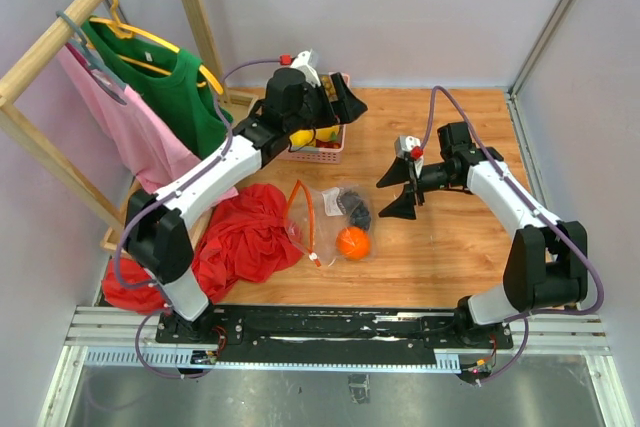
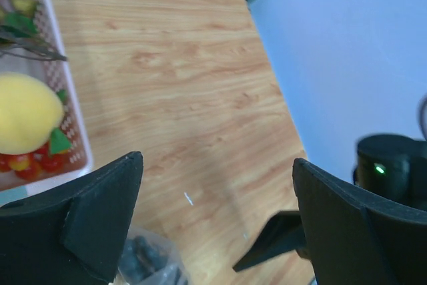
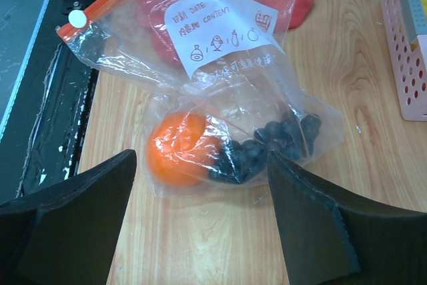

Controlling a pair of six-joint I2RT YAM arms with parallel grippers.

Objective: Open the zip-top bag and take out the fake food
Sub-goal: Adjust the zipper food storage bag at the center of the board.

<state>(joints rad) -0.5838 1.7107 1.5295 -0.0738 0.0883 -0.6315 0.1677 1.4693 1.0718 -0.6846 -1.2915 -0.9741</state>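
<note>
The zip-top bag (image 1: 330,209) was laid mid-table beside the red cloth (image 1: 250,237), with an orange fruit (image 1: 352,243) and a dark purple bunch (image 1: 356,207) seen inside. The left gripper (image 1: 335,102) was held wide open and empty over the pink basket (image 1: 322,150). The right gripper (image 1: 400,192) was held open and empty just right of the bag.

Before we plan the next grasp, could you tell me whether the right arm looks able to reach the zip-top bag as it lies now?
Probably yes: the right hand is open and faces the zip-top bag close by, with nothing standing between them.
</note>
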